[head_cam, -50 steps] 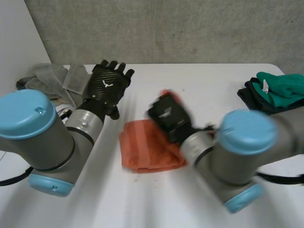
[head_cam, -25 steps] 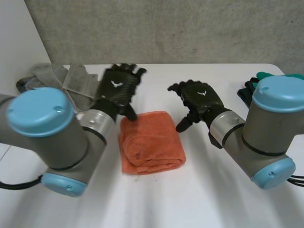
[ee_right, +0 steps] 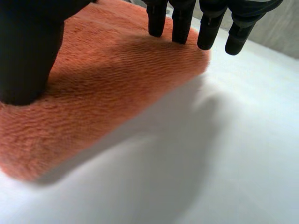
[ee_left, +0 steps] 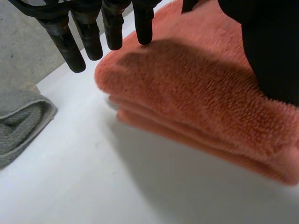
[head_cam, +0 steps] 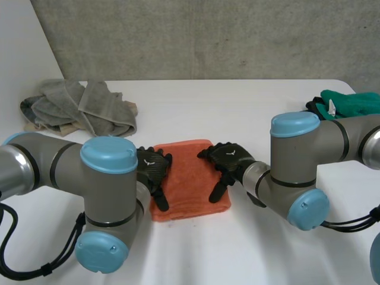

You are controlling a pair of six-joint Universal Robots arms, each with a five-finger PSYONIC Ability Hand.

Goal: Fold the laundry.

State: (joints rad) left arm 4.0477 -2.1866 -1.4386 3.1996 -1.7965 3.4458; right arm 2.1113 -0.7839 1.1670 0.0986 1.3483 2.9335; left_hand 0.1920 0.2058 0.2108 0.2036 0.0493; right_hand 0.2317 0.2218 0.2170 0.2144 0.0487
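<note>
Nothing in the way of words, numbers or brand names can be read. A small white emblem, a shape rather than lettering, sits on the back of the black left hand and likewise on the black right hand. The small white tag on the folded green cloth is too small to read.

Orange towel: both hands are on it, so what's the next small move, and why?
Probably close both hands on its edges to lift it. The towel is already folded in layers; the left hand lies on its left edge, the right hand on its right, fingers straight, gripping nothing.
</note>
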